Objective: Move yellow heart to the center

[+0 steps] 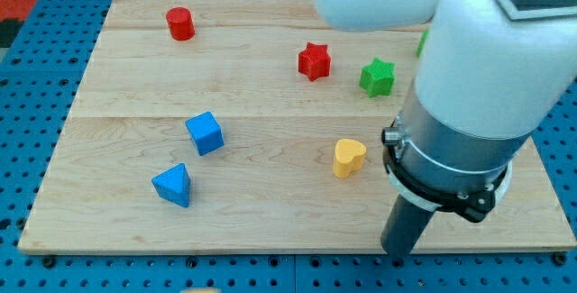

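Observation:
The yellow heart lies on the wooden board, right of the board's middle and toward the view's bottom. My tip is at the end of the dark rod, near the board's bottom edge, below and to the right of the yellow heart and apart from it. The white and grey arm body fills the view's right side and hides part of the board there.
A red cylinder sits at the top left. A red star and a green star lie above the heart. A blue cube and a blue triangular block lie at the lower left. A sliver of green shows beside the arm.

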Tool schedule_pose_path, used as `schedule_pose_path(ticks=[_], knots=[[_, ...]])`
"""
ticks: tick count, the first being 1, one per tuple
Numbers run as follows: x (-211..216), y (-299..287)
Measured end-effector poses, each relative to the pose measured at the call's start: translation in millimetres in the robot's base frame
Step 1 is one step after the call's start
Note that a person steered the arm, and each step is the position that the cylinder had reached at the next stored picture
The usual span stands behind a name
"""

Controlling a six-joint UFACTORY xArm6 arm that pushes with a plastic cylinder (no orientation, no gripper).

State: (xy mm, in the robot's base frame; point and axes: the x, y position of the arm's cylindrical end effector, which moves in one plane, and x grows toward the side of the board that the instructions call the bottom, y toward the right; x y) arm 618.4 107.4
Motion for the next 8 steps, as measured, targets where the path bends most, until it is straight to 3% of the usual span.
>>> schedule_pose_path(ticks=[1, 2, 4, 6, 8], knots=[[-8, -49], [-15, -25], [-98, -10], [-98, -25], [-162, -78]])
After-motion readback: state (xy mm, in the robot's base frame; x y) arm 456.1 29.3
